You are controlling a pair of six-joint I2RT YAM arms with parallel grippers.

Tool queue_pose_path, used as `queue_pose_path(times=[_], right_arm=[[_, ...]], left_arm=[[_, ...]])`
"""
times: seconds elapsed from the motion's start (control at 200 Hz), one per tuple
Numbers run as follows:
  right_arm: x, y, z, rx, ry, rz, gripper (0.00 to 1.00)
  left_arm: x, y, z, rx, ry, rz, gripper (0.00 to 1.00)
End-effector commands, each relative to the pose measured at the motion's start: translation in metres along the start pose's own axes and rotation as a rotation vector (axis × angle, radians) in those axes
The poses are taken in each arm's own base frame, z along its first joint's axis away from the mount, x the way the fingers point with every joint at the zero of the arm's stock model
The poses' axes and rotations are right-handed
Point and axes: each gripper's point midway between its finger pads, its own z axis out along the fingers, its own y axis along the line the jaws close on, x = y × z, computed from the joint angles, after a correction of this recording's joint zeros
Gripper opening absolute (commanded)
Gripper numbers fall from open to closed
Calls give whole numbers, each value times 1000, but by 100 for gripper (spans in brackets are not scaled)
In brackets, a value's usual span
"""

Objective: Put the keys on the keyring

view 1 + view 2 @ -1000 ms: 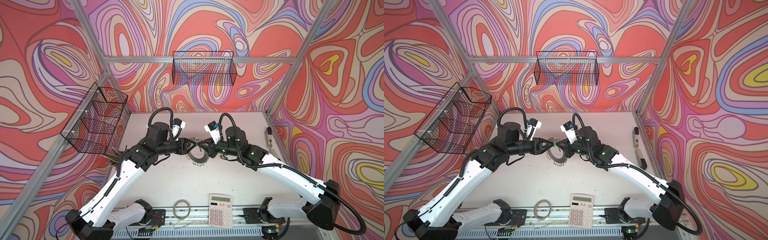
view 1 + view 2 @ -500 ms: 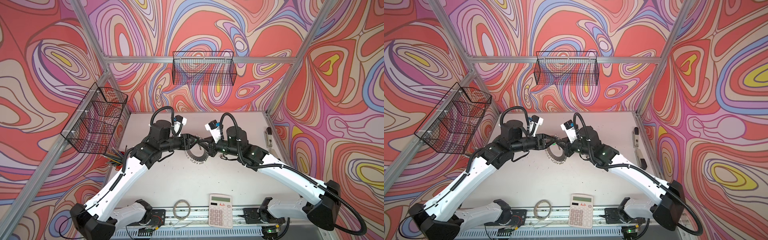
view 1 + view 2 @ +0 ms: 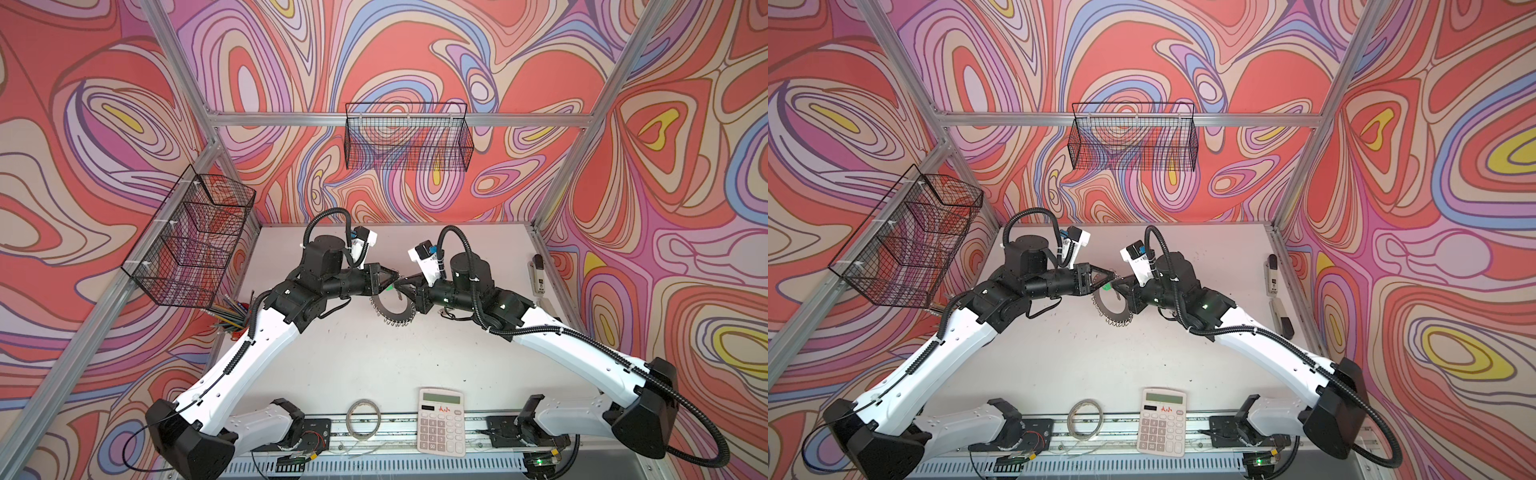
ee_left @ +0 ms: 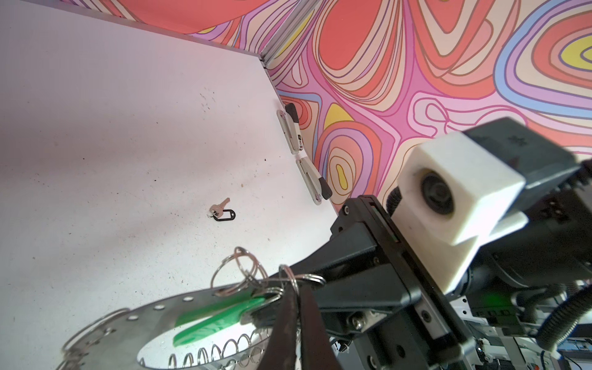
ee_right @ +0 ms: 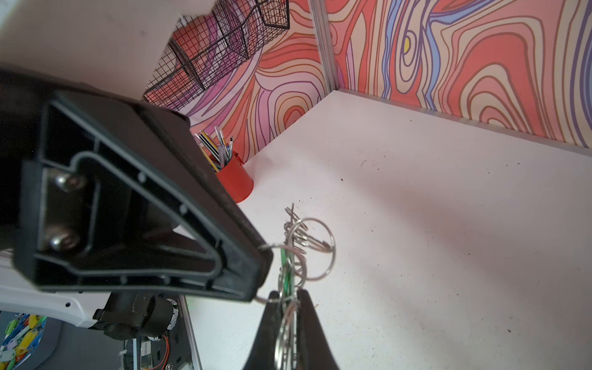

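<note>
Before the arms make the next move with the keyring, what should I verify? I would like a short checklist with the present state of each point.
1. The right claw is shut on the keyring: ok.
2. The left claw is shut on a wire ring: ok.
3. That wire ring belongs to the green-tag key: cannot tell.
4. The green-tag key is threaded on the keyring: cannot tell; its tag lies over the disc.
5. The black-tag key is on the keyring: not ok; it lies alone on the table.

Calc (image 3: 440,422) + tape roll (image 3: 364,417) front edge; red pen cup (image 5: 235,181) L; staplers (image 4: 291,134) R
</note>
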Motion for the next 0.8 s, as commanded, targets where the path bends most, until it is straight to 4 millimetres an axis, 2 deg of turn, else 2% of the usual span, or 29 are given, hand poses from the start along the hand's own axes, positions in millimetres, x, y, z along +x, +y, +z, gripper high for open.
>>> queue_pose_path(times=[0.0,0.17,0.371,0.611,0.636,0.716,0.791], right_arm=[[-10,3,2,-10,-26,-24,0],[-13,4,1,-7,-31,-31,0],[-8,-3,2,26,0,-31,0],[-8,9,8,-47,21,-10,0],[-7,11,9,-59,23,-7,0],[-5,17,11,-105,28,4,0],[-4,23,11,-156,32,20,0]], left_arm=[[-8,-15,-5,37,-12,42,0],[-7,-8,-7,-12,-1,65,0],[-2,-16,-15,-22,70,138,0],[7,-10,-27,-92,131,222,0],[7,-10,-27,-90,126,224,6],[4,-13,-27,-75,100,230,36],[-1,-10,-32,-100,64,255,51]])
